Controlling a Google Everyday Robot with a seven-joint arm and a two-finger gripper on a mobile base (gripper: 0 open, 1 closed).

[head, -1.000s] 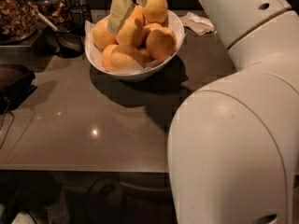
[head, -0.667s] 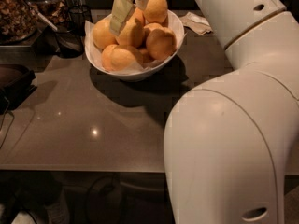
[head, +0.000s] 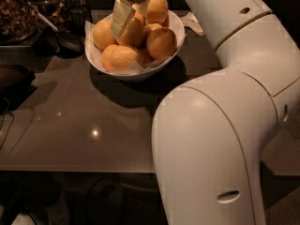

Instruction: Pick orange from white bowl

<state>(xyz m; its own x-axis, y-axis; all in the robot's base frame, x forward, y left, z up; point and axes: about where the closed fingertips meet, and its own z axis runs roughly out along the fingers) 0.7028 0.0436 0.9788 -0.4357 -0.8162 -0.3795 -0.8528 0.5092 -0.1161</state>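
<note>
Reaching into the white bowl [head: 137, 73] at upper centre, my gripper [head: 129, 17] sits against an orange [head: 133, 32], part open; next, grip and lift.

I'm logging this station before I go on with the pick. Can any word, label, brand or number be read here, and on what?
No text can be read anywhere.
The gripper, above the oranges in the white bowl, carries no marking.
The bowl, the arm's white shell and the table carry none either.
The dark containers at the far left are too dim to tell.
</note>
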